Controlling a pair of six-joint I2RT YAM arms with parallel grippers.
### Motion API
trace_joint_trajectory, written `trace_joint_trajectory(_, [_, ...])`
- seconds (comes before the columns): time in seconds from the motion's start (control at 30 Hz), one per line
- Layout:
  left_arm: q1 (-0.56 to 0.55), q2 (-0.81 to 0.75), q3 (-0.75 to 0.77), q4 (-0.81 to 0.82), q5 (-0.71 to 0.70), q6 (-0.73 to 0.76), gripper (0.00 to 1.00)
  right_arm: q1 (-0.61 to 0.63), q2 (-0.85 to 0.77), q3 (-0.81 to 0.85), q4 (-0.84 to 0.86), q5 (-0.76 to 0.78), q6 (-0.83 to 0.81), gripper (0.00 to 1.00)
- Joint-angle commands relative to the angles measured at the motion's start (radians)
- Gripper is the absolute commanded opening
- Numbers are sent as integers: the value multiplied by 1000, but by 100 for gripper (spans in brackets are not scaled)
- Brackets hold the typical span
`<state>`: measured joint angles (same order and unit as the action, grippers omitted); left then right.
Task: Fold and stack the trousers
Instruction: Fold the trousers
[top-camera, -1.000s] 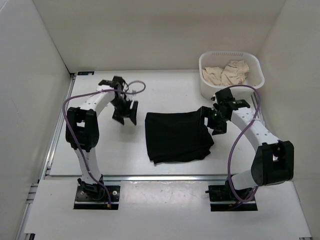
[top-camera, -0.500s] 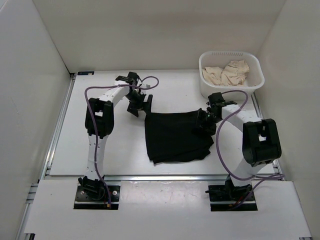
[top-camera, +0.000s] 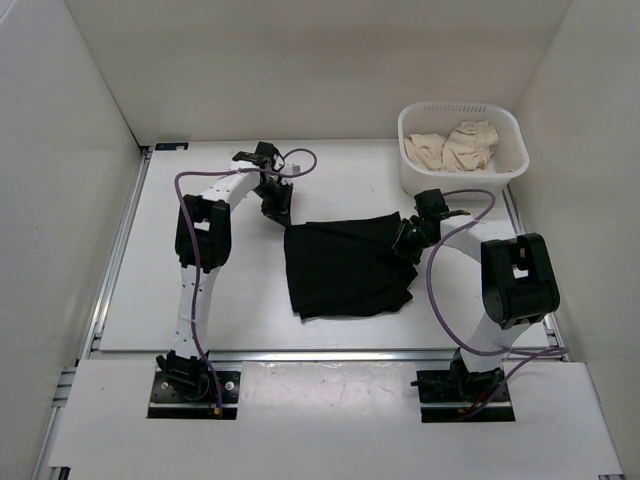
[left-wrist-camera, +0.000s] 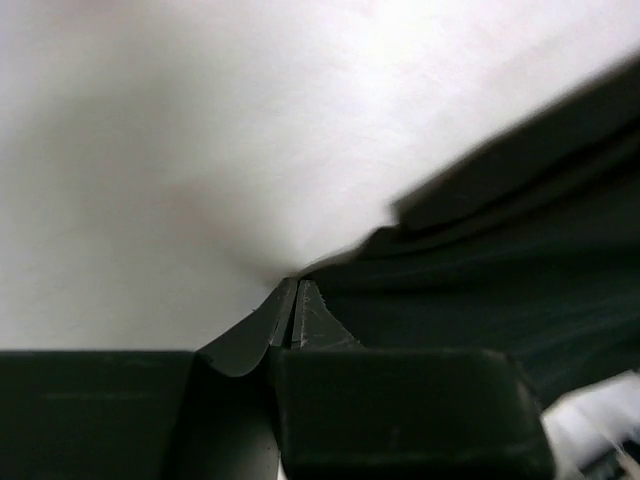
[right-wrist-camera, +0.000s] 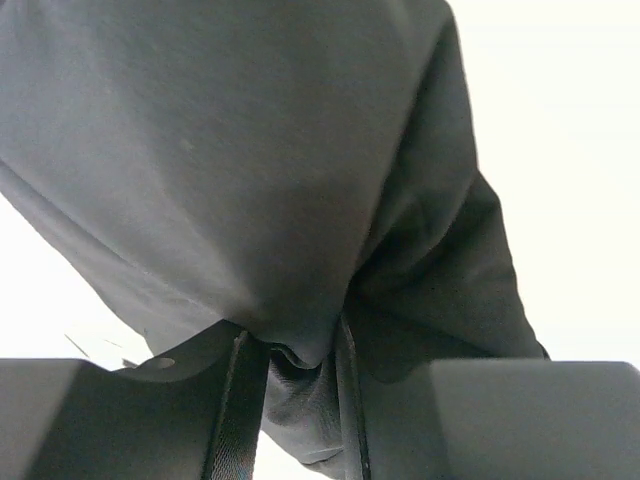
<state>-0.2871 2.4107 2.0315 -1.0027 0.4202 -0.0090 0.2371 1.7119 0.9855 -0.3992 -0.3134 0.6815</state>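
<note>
The black trousers (top-camera: 345, 268) lie folded into a rough square in the middle of the table. My left gripper (top-camera: 281, 214) is at their far left corner. In the left wrist view its jaws are pressed together (left-wrist-camera: 293, 285), and the edge of the trousers (left-wrist-camera: 480, 260) runs to a point right at the tips. My right gripper (top-camera: 406, 242) is at the far right corner. In the right wrist view a bunch of the trousers (right-wrist-camera: 300, 200) fills the gap between its fingers (right-wrist-camera: 237, 400), so the right gripper (right-wrist-camera: 300, 350) is shut on the cloth.
A white basket (top-camera: 408, 140) stands at the back right and holds beige cloth pieces (top-camera: 455, 146). It is just beyond the right arm. White walls close in the table on the left, back and right.
My left gripper swung right to the trousers' far left corner and closed. My right gripper closed on the far right corner, and that corner now sits bunched and slightly lifted.
</note>
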Motion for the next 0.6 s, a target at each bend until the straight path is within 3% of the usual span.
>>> trace_joint_trajectory(0.0, [46, -36, 59, 44, -144, 9, 14, 1, 29, 10, 106, 22, 121, 34])
trace_joint_trajectory(0.27, [55, -45, 99, 62, -250, 9, 14, 19, 84, 65, 131, -3, 181, 42])
trace_joint_trajectory(0.3, [55, -45, 99, 62, -250, 9, 14, 19, 75, 65, 131, -3, 181, 47])
trace_joint_trajectory(0.33, [55, -54, 99, 62, -259, 9, 18, 19, 75, 65, 131, -3, 181, 61])
trace_joint_trajectory(0.4, [55, -64, 99, 62, -271, 9, 30, 19, 52, 90, 96, -3, 156, 71])
trace_joint_trajectory(0.43, [55, -76, 99, 62, -271, 9, 50, 19, 42, 102, 76, -3, 123, 79])
trace_joint_trajectory(0.53, [55, -91, 108, 73, -319, 9, 74, 19, -17, 168, -21, 43, 63, 99])
trace_joint_trajectory(0.57, [55, -119, 108, 73, -336, 9, 85, 19, -49, 192, -51, 54, 15, 99])
